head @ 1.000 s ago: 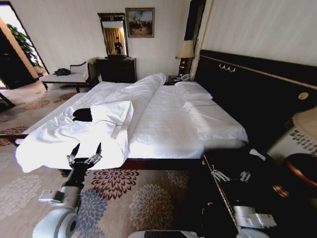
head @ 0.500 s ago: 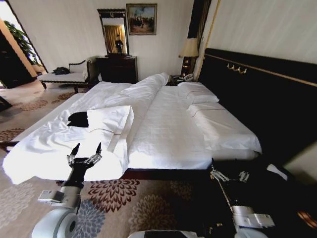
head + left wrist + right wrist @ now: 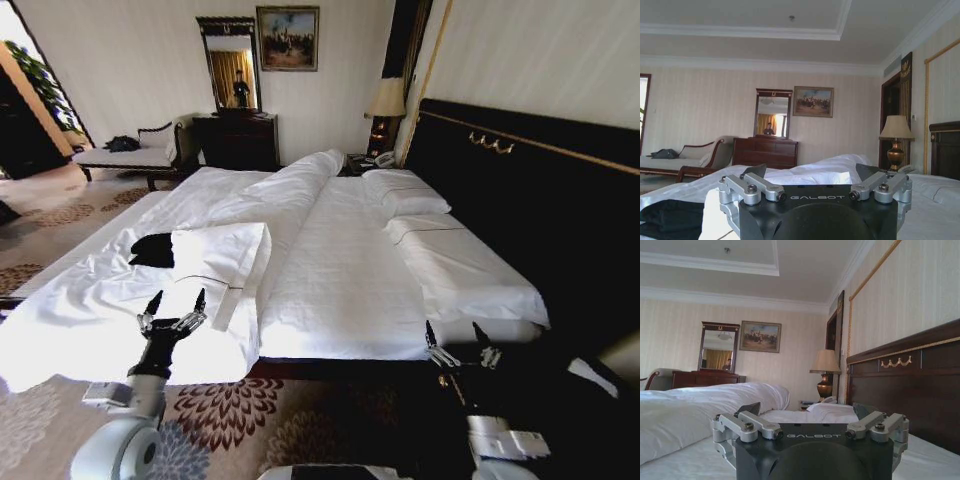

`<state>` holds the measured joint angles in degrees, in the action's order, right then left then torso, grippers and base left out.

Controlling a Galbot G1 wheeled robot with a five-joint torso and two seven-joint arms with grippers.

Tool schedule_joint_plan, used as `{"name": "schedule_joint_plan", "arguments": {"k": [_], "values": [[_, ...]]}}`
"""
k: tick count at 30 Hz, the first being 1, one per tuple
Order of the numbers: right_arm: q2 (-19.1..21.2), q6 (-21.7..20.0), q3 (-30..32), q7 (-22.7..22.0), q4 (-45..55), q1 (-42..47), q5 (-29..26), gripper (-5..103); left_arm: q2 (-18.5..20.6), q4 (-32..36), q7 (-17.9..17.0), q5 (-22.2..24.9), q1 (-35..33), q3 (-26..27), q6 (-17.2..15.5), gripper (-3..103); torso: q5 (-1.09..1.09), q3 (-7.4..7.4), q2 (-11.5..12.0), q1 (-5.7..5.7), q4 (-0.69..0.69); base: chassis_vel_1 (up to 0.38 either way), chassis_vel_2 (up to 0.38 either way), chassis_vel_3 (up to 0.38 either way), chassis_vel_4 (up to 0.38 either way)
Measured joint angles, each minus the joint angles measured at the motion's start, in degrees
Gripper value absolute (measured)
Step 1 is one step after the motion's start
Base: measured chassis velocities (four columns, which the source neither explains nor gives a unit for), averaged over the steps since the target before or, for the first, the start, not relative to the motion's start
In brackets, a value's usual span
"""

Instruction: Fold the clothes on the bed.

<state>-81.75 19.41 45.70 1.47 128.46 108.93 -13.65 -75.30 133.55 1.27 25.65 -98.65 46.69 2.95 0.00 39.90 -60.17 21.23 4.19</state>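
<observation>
Black T-shirt [image 3: 152, 250] lies bunched on the bed [image 3: 340, 270], on its foot half and toward the side away from the headboard [image 3: 540, 200], touching the left edge of a white pillow. In the left wrist view the same dark cloth [image 3: 671, 218] sits low on the sheet beside the white pillow. The print on the shirt cannot be made out.

Nearer than the shirt, the left gripper [image 3: 173, 300] hovers over the bed's rumpled foot corner, its two dark fingers [image 3: 151, 302] spread wide apart and holding nothing; the left wrist view shows its fingers [image 3: 754, 171] parted with only air between them [image 3: 815, 172].

At the bed's near edge on the headboard side, the right gripper [image 3: 454, 336] stands low, its fingers also spread wide and empty [image 3: 807, 410].

Two pillows lie on the bed along the headboard; beyond the bed stand a lamp [image 3: 380, 110], a dark dresser [image 3: 236, 138] with a mirror [image 3: 228, 66], and a white-cushioned bench [image 3: 130, 154].
</observation>
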Motion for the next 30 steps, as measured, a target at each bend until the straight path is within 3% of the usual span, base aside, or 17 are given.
{"name": "schedule_joint_plan", "arguments": {"k": [17, 30], "values": [[0.2, 0.74, 0.17, 1.2, -0.26, 0.11, -0.21, 100, -0.51, 0.27, -0.05, -0.33, -0.49, 0.1, 0.3, 100, 0.0, -0.01, -0.02, -0.05, 0.01, 0.0, 0.0, 0.0, 0.0], [0.48, 2.29, -0.43, 2.51, -0.62, -0.19, -1.63, 100, -0.62, 0.03, -0.06, -0.74, -0.49, 0.06, 0.62, 100, 0.0, 0.01, 0.01, 0.04, 0.0, -0.103, 0.093, 0.099, -0.096]]}}
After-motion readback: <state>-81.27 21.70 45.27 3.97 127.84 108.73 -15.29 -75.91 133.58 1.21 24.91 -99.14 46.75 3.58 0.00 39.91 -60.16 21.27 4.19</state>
